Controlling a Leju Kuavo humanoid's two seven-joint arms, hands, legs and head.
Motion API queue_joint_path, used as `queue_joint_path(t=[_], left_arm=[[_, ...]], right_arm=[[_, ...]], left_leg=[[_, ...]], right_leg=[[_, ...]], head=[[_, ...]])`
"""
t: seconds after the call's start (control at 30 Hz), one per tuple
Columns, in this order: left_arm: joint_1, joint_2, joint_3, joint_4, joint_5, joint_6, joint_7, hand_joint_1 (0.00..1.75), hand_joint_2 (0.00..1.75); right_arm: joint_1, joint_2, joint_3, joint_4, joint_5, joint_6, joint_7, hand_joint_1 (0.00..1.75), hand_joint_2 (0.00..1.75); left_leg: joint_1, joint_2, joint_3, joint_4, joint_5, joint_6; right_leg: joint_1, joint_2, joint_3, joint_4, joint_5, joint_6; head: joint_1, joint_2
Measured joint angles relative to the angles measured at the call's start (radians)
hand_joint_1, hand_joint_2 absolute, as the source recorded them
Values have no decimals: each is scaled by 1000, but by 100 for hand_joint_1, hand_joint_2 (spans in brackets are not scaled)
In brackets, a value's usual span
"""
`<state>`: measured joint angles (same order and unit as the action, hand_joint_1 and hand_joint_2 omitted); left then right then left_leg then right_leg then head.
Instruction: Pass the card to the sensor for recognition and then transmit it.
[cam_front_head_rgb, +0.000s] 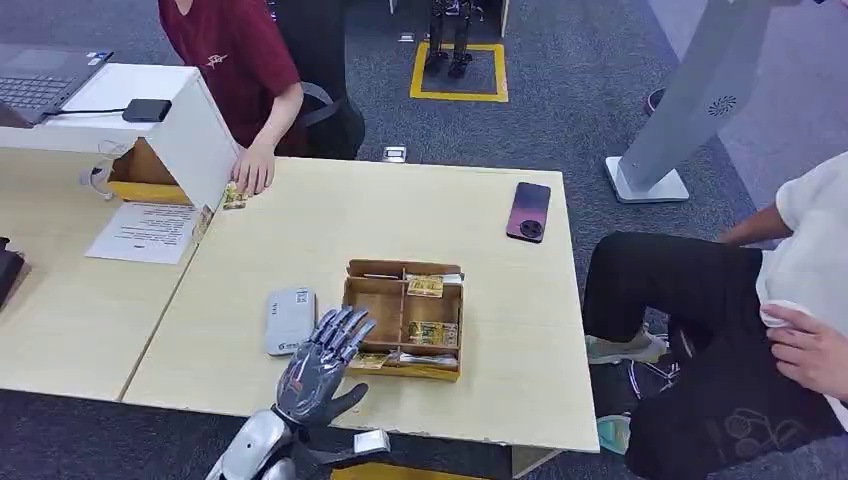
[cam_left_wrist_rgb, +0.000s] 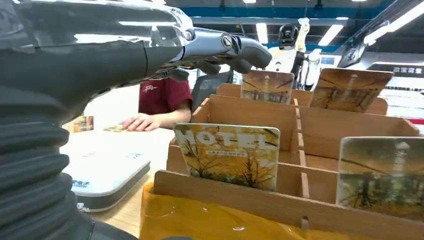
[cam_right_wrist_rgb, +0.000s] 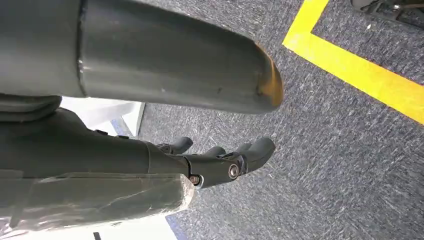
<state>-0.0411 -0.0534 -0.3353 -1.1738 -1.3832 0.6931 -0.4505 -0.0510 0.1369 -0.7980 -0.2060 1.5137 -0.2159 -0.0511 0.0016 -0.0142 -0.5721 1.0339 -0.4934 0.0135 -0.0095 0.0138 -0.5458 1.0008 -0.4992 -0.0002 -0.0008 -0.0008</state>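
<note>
One wooden box (cam_front_head_rgb: 352, 298) sits on the right one of two tables. Four hotel cards stand in it: two near ones (cam_left_wrist_rgb: 227, 155) (cam_left_wrist_rgb: 382, 175) and two far ones (cam_left_wrist_rgb: 266, 86) (cam_left_wrist_rgb: 350, 89). One more card (cam_front_head_rgb: 234, 197) lies at 10 o'clock from the box, by a person's hand (cam_front_head_rgb: 253, 168). One white card reader (cam_front_head_rgb: 290, 320) lies at 9 o'clock from the box, and one phone (cam_front_head_rgb: 528, 211) at 1 o'clock. There is one laptop (cam_front_head_rgb: 40, 85), one small black device (cam_front_head_rgb: 147, 110) and one printed sheet (cam_front_head_rgb: 145, 232), all toward 10 o'clock. Two people sit by: one at 11 o'clock (cam_front_head_rgb: 235, 45), one at 3 o'clock (cam_front_head_rgb: 800, 260). Two robot hands show: the left hand (cam_front_head_rgb: 325, 360) and the right hand (cam_right_wrist_rgb: 220, 160).
</note>
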Motion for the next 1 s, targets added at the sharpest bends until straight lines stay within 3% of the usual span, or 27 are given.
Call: queue_joint_path(t=[0.5, 0.67, 0.7, 0.73, 1.0], left_arm=[[3, -10, 46, -19, 8, 0, -16, 0, 175], [3, -13, 48, -18, 84, 0, -52, 0, 175], [3, -14, 48, -18, 89, 0, -56, 56, 175], [4, -14, 48, -18, 92, 0, -56, 175, 175], [0, -3, 19, 24, 249, 0, -61, 175, 175]], right_arm=[[0, 0, 0, 0, 0, 0, 0, 0, 0], [0, 0, 0, 0, 0, -1, 0, 0, 0], [0, 0, 0, 0, 0, -1, 0, 0, 0], [0, 0, 0, 0, 0, -1, 0, 0, 0], [0, 0, 0, 0, 0, -1, 0, 0, 0]], left_leg=[[0, 0, 0, 0, 0, 0], [0, 0, 0, 0, 0, 0], [0, 0, 0, 0, 0, 0], [0, 0, 0, 0, 0, 0], [0, 0, 0, 0, 0, 0]], right_leg=[[0, 0, 0, 0, 0, 0], [0, 0, 0, 0, 0, 0], [0, 0, 0, 0, 0, 0], [0, 0, 0, 0, 0, 0], [0, 0, 0, 0, 0, 0]], head=[[0, 0], [0, 0], [0, 0], [0, 0], [0, 0]])
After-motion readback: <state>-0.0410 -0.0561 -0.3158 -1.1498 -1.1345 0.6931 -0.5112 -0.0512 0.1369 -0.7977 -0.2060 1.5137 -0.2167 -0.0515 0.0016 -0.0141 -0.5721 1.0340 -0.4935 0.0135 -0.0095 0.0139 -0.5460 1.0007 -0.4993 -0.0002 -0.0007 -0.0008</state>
